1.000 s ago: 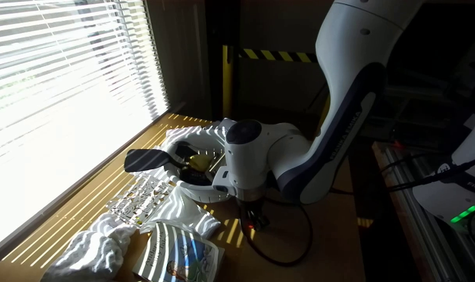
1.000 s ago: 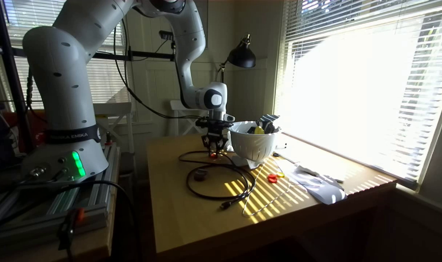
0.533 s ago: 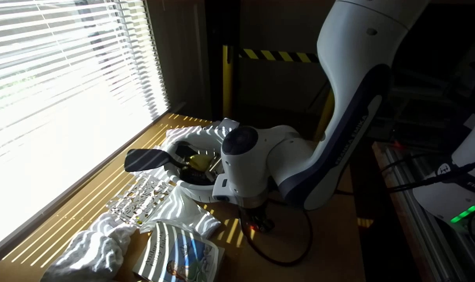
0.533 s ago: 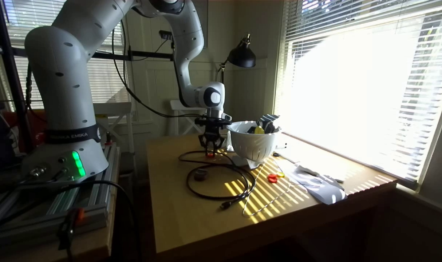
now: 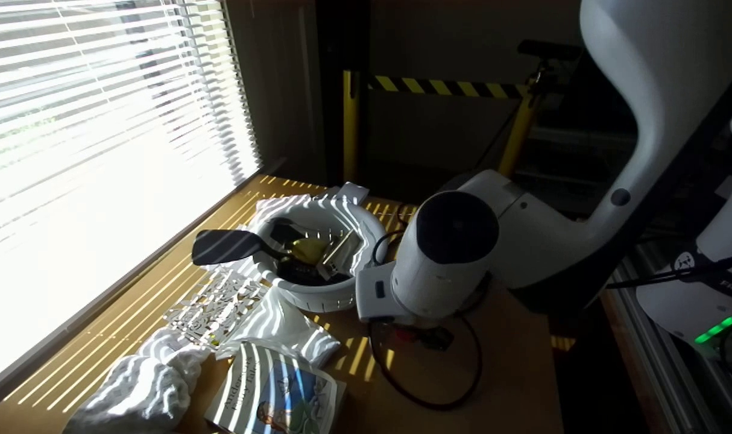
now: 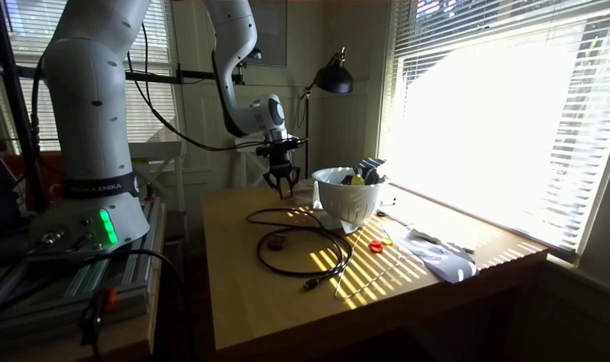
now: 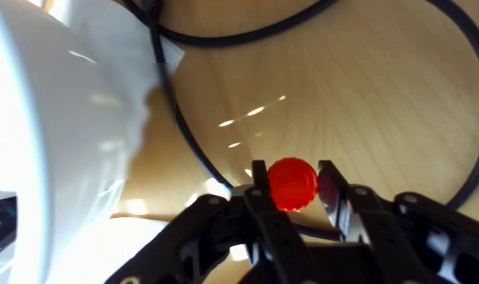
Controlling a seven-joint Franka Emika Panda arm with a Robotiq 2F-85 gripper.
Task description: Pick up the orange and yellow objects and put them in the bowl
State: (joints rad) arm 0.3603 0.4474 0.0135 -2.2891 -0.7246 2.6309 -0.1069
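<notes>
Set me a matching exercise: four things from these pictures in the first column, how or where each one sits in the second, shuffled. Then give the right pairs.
1. ridged red disc
2. flat yellow piece
3. black spatula
4. black cable

A. lying in loops on the table
B. jutting out over the rim of the white bowl
C. gripped in the hand
D. right beside a small red item

Pairs: 1-C, 2-D, 3-B, 4-A

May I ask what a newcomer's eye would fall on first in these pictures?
Probably the glaring window beside the table. Next comes the red cap pinched in the gripper. The white bowl on the table also stands out, a black spatula jutting over its rim.
</notes>
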